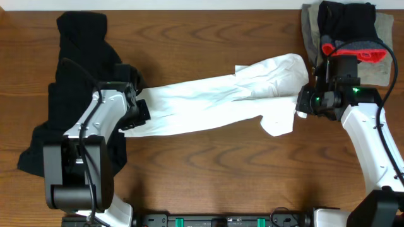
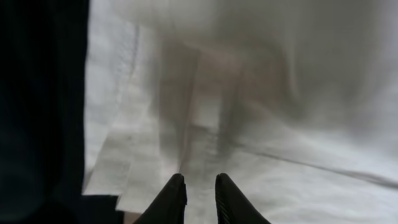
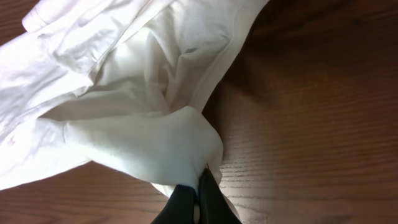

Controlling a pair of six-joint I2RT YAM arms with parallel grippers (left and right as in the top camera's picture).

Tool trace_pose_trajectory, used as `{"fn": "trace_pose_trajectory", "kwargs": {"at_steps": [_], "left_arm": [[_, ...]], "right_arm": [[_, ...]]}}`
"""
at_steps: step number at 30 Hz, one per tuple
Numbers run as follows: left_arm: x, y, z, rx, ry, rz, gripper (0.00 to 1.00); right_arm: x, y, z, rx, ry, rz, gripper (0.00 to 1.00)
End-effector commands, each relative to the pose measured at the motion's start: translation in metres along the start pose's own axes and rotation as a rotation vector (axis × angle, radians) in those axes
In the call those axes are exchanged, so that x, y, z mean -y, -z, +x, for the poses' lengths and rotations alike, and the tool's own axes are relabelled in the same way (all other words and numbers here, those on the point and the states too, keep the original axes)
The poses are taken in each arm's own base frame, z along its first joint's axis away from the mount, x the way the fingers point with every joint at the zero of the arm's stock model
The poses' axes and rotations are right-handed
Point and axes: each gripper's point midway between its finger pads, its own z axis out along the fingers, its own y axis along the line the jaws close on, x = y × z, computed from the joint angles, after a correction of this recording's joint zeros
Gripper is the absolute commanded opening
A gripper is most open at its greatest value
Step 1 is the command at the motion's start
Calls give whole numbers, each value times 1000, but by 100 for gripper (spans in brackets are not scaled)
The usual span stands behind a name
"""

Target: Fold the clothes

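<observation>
The white T-shirt (image 1: 214, 94) is bunched into a long band, pulled across the middle of the table between my two grippers. My left gripper (image 1: 140, 112) is part open over its left end, where the shirt overlaps the big black garment (image 1: 76, 82). In the left wrist view the fingers (image 2: 176, 194) stand a narrow gap apart with white fabric (image 2: 280, 93) between them (image 2: 200, 186), and the black garment (image 2: 37, 93) lies along the left. My right gripper (image 1: 302, 106) is shut on a bunched fold at the shirt's right end (image 3: 124, 81), its tips (image 3: 204, 180) pinching cloth well above the wood.
A pile of other clothes sits at the back right corner: a grey cloth (image 1: 309, 31), a black garment (image 1: 347, 19) and something red (image 1: 353, 52), close behind the right arm. Bare wooden table (image 1: 208, 170) lies in front of the shirt.
</observation>
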Motion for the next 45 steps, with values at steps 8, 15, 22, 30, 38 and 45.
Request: {"fn": "trace_pose_trajectory", "kwargs": {"at_steps": [8,15,22,30,38,45], "left_arm": [[-4,-6,10,-14,-7,-1,19],[-6,-4,8,-13,-15,-1,25],[-15,-3,12,-35,3,-10,27],[-11,-3,17,-58,3,15,24],[-6,-3,19,-71,4,46,6],[-1,5,2,-19,8,62,6]], "right_arm": [[1,6,-8,34,14,2,1],[1,6,-9,37,22,2,1],[1,6,-10,40,23,1,1],[1,6,-11,44,24,0,1],[0,6,-12,48,24,0,1],[0,6,-14,55,25,-2,1]]}}
